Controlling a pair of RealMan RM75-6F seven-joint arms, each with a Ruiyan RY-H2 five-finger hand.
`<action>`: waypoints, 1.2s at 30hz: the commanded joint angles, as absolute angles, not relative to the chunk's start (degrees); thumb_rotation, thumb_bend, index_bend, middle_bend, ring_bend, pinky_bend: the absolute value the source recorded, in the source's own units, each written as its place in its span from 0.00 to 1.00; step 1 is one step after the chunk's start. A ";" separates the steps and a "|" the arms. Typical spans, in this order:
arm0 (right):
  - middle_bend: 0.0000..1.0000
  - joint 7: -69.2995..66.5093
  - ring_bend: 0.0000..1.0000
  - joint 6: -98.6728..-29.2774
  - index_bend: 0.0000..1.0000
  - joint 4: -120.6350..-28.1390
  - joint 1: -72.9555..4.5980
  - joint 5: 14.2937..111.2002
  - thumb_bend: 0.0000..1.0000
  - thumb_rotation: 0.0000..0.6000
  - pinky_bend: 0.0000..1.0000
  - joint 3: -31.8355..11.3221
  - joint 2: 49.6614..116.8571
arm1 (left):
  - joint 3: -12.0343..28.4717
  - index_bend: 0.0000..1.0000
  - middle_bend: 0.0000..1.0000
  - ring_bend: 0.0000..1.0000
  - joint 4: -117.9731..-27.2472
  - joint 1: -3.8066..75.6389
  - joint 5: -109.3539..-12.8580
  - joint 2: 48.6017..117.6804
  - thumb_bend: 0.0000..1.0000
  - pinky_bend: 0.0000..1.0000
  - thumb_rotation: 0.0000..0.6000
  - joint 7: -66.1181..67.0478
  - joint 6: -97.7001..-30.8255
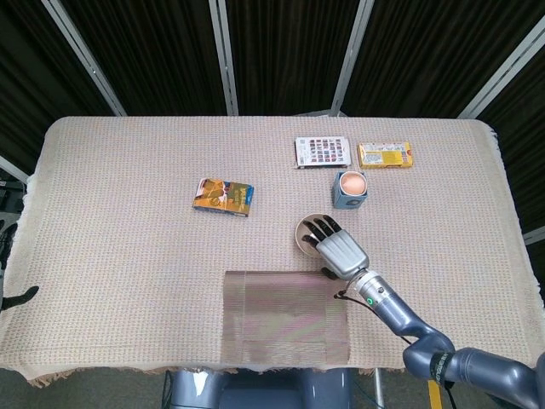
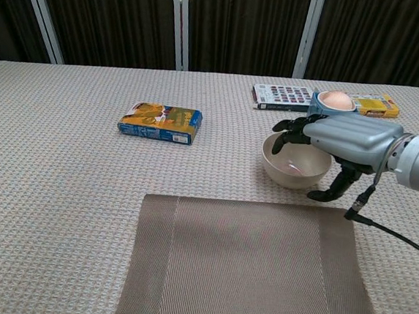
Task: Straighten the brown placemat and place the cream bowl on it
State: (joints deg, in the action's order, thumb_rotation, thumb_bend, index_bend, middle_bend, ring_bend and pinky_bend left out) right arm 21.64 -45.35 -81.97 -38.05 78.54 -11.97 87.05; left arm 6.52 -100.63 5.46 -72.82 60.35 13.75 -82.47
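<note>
Placemat (image 1: pixel 286 316), a woven brown rectangle, lies square at the counter's (image 1: pixel 128 221) 6 o'clock edge, long axis left to right. Cream bowl (image 2: pixel 291 167), smooth and round, sits just off its 1 o'clock corner. Right hand (image 2: pixel 340 143), the nearer one, hovers over the bowl's rim from 4 o'clock, fingers spread, holding nothing.

Brown placemat (image 2: pixel 251 263), cream bowl (image 2: pixel 291 168), beige tablecloth (image 1: pixel 128 221)

The brown placemat (image 2: pixel 247 267) lies flat and square to the table's near edge, woven, with a darker border band. The cream bowl (image 2: pixel 291 168) stands upright just beyond its far right corner, off the mat, partly covered from above.
</note>
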 commanded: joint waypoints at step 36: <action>0.06 0.31 0.00 -69.96 0.77 -73.62 -25.37 83.99 0.45 1.00 0.00 -7.68 74.03 | 5.32 0.00 0.00 0.00 -102.35 4.97 -75.48 60.43 0.01 0.00 1.00 14.04 -84.17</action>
